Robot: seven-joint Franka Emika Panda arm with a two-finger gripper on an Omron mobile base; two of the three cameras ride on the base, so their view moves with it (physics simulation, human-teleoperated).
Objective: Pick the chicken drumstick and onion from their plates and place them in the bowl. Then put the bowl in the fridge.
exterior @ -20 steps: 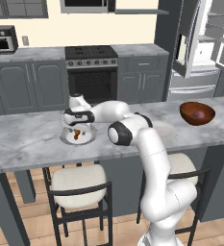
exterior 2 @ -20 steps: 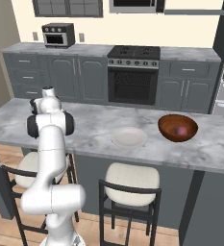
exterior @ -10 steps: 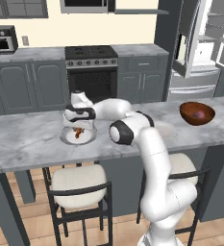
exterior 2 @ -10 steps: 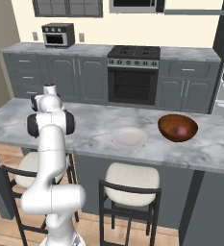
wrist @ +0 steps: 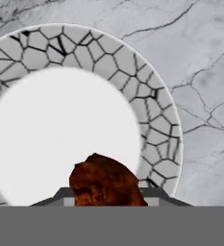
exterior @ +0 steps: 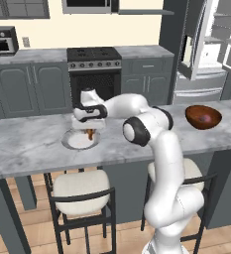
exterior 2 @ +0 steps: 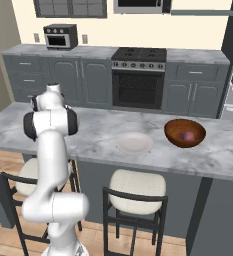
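1. The gripper point(exterior: 89, 132) hangs over the grey-rimmed plate point(exterior: 69, 144) at the left part of the marble counter point(exterior: 28, 149). In the hand view its fingers are pinched on the chicken drumstick point(wrist: 105, 183), which sits between them above the plate's white centre.

2. The onion point(exterior 2: 189, 135) already lies inside the reddish-brown bowl point(exterior 2: 185, 133), which stands well to the right on the counter. The pale plate point(exterior 2: 134, 142) sits between.

3. The hold looks shallow. Much of the drumstick can be seen past the finger tips, but I cannot tell whether it is caught near its middle or near one end. Caught near an end, it could swing or slip out once lifted.

4. The carry to the bowl is long and sideways across the counter. A fast sweep could shake the drumstick loose, dropping it on the marble or on the pale plate.

5. Too low a lift could drag the drumstick over the plate's rim and shift the plate, or knock the piece out of the fingers.

6. At the bowl, too low an approach could strike its near wall and push it toward the counter's edge; too high a release could let the drumstick bounce out.

7. The fridge point(exterior: 206, 44) stands with doors open at the far right. Its near door hangs close to the bowl's side of the counter, so a wide swing of the arm there could hit it.
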